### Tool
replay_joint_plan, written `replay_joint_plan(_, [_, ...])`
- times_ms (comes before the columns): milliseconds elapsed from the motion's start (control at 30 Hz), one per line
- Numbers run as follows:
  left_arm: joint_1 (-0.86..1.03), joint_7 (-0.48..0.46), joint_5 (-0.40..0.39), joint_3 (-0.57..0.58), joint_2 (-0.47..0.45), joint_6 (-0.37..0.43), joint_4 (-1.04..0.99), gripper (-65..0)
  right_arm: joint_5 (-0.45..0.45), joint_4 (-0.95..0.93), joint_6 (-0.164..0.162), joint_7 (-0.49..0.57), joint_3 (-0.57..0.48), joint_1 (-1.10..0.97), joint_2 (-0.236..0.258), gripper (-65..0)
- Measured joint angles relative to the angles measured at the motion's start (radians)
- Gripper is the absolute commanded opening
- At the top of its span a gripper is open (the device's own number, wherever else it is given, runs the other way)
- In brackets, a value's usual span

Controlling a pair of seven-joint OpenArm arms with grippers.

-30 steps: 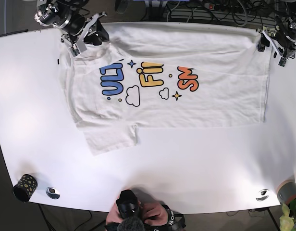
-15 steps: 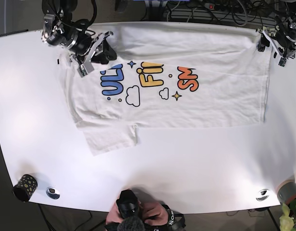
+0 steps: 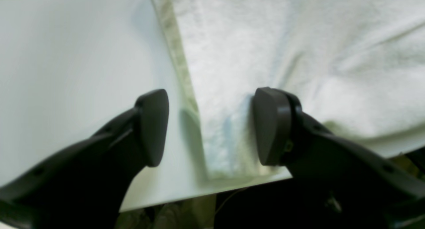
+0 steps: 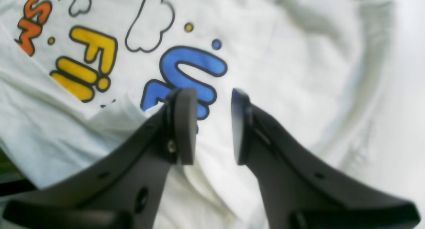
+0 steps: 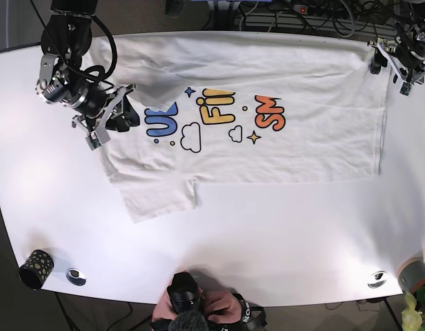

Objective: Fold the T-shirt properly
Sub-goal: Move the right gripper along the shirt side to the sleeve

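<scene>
A white T-shirt with blue, yellow and orange lettering lies flat across the white table, one sleeve pointing toward the near edge. Its far-left part is folded over the top of the blue letters. My right gripper hovers over the shirt beside the blue letters; in the right wrist view it is narrowly open with nothing between the fingers. My left gripper is at the shirt's far right corner. In the left wrist view it is part open, straddling the shirt's hem at the table edge.
A black dotted cup and a metal disc sit at the near left corner. Another disc and a grey cup are at the near right. A person with a camera is at the near edge. Cables run behind the table.
My right gripper moved from the shirt's far left shoulder toward the near side, to beside the blue letters. The shirt's far-left part now lies folded over the print. The left arm stayed still.
</scene>
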Motion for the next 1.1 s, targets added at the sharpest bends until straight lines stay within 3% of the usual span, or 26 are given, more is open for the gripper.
replay_joint_plan(400, [-0.003,0.0,0.0,0.0,0.001,0.0,0.0,-27.1,0.007,0.109,0.002,-0.012,0.021,-0.192,-0.003,-49.0])
replay_joint_plan(667, [-0.024,0.008,0.005,0.004,0.002,0.0,-0.003,-27.1,0.004,0.067,0.003,-0.002,0.016,-0.237,-0.069,-49.3])
replay_joint_plan(900, [-0.024,0.008,0.004,0.005,0.002,0.0,-0.003,-27.1,-0.01,-0.046,0.0,0.012,0.021,-0.158,-0.055,-49.3])
replay_joint_plan(1100, [-0.024,0.008,0.004,0.005,0.002,0.0,-0.003,-27.1,-0.008,-0.123,0.0,0.023,0.024,-0.047,-0.006,-49.1])
